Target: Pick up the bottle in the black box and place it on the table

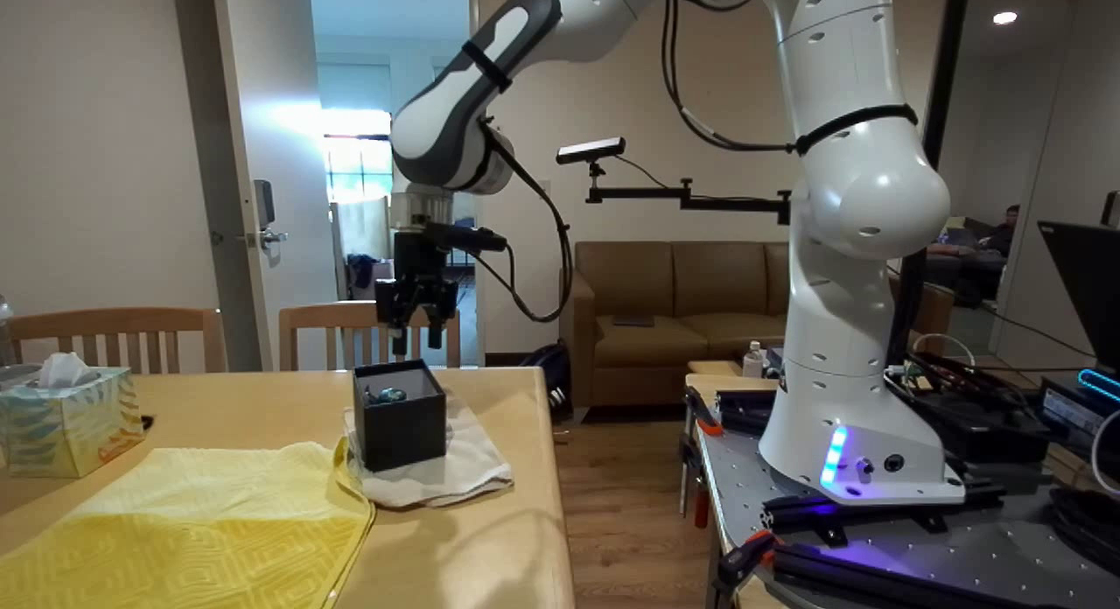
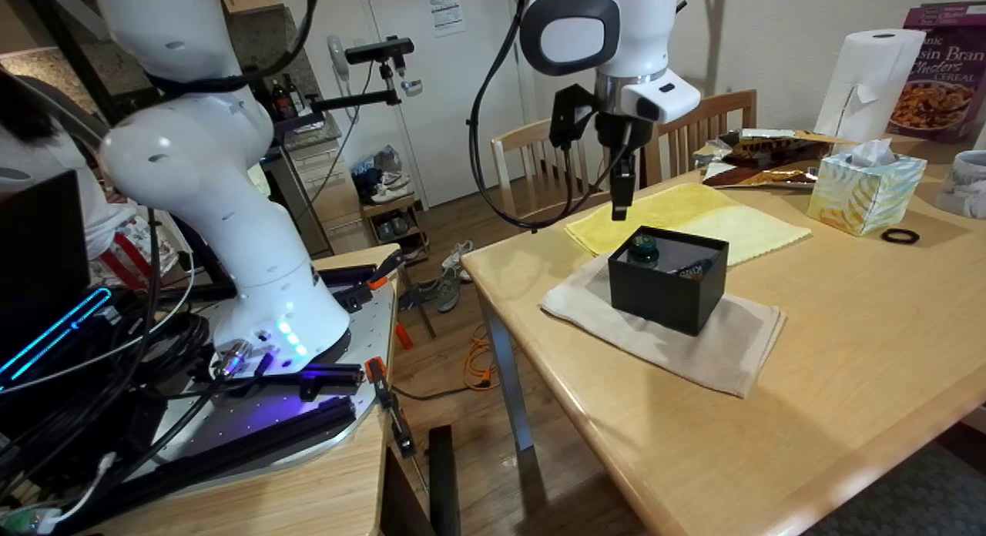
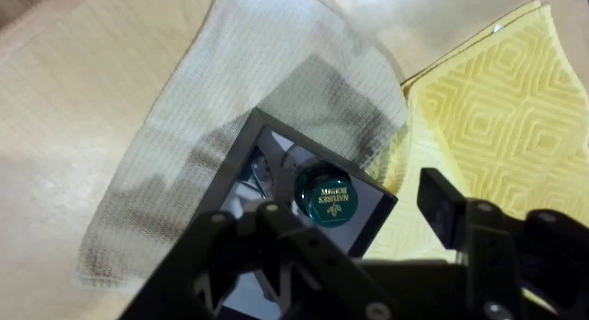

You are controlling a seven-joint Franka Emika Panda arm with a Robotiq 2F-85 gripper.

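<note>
The black box stands open-topped on a pale folded cloth on the light wooden table; it also shows in an exterior view. The bottle, dark green with a green cap, stands in the box; it shows in both exterior views and in the wrist view, near one corner of the box. My gripper is open and empty, pointing down above the box and apart from it. In the wrist view its fingers are spread, one over the box and one over the yellow cloth.
Another dark printed item lies in the box beside the bottle. The pale cloth lies under the box. A yellow cloth lies beside it. A tissue box, a black ring and a paper towel roll stand farther along the table.
</note>
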